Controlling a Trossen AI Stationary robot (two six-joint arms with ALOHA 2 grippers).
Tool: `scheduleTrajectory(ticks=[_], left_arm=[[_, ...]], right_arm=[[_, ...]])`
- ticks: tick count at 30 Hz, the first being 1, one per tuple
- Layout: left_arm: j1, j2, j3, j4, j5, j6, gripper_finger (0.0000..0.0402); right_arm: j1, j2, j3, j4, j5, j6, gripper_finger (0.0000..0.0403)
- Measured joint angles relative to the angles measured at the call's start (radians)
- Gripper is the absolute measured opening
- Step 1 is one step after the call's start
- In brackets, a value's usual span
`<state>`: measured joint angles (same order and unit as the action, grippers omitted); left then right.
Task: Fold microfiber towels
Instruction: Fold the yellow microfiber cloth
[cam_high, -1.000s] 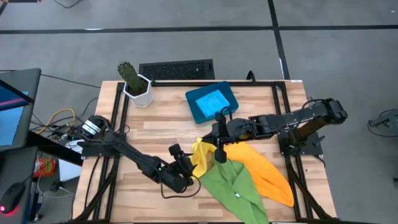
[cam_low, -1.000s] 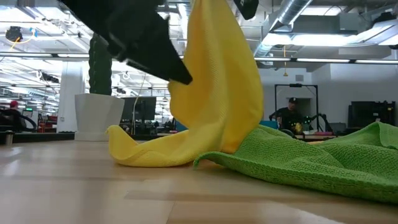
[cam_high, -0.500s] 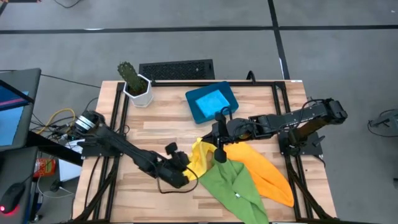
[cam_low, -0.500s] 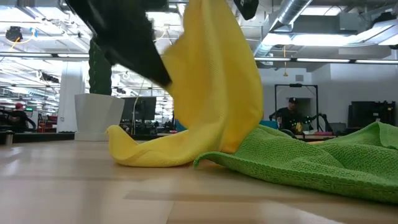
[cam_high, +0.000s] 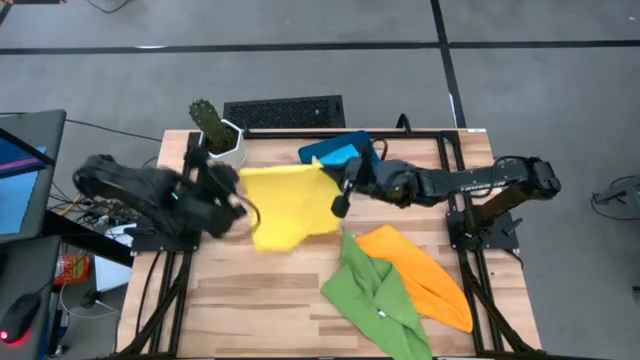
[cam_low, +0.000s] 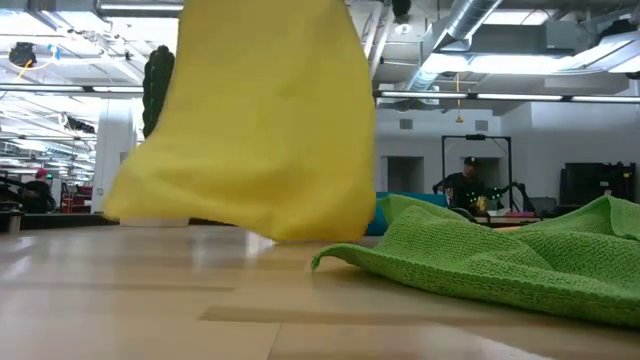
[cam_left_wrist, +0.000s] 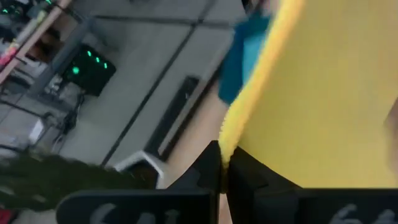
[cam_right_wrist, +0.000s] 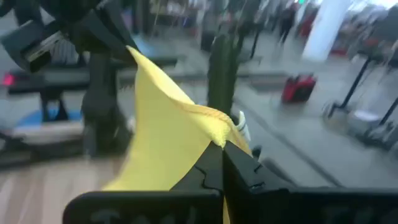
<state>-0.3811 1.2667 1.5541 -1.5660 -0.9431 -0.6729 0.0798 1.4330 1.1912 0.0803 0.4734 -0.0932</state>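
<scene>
- The cactus in a white pot (cam_high: 214, 133) stands at about 10 o'clock on the surface (cam_high: 260, 290), just beside the left arm.
- The left pincer (cam_high: 232, 193) is at about 9 o'clock, closed on 1 corner of the yellow towel (cam_high: 285, 203); in the left wrist view its fingers (cam_left_wrist: 208, 171) pinch the towel's edge (cam_left_wrist: 249, 106).
- The yellow towel is lifted and spread between the 2 pincers, hanging above the surface; in the low view it (cam_low: 265, 120) covers much of the scene, and its lower edge is near the wood.
- The right pincer (cam_high: 342, 188) is at about 12 o'clock, closed on the opposite corner of the yellow towel (cam_right_wrist: 168, 149), just beside the dark-blue tray (cam_high: 340, 150).
- The green towel (cam_high: 375, 290) lies crumpled at about 5 o'clock.
- The orange towel (cam_high: 425, 270) lies at about 4 o'clock, touching the green towel and partly under it.
</scene>
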Motion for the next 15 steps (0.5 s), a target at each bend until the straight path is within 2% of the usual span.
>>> scheduleTrajectory(ticks=[3, 7, 11, 15], left_arm=[[0.042, -0.051, 0.079, 0.050, 0.027, 0.108, 0.0000], [0.042, -0.051, 0.112, 0.020, 0.131, 0.108, 0.0000], [-0.022, -0.025, 0.048, -0.003, 0.340, 0.006, 0.0000], [-0.143, 0.035, -0.103, 0.039, 0.425, -0.136, 0.0000]], right_arm=[[-0.004, 0.000, 0.000, 0.077, 0.000, -0.020, 0.0019], [0.042, 0.000, 0.000, 0.057, -0.004, 0.007, 0.0017], [0.130, 0.031, 0.000, -0.022, -0.022, 0.098, 0.0025], [0.226, 0.104, 0.001, -0.052, -0.024, 0.179, 0.0024]])
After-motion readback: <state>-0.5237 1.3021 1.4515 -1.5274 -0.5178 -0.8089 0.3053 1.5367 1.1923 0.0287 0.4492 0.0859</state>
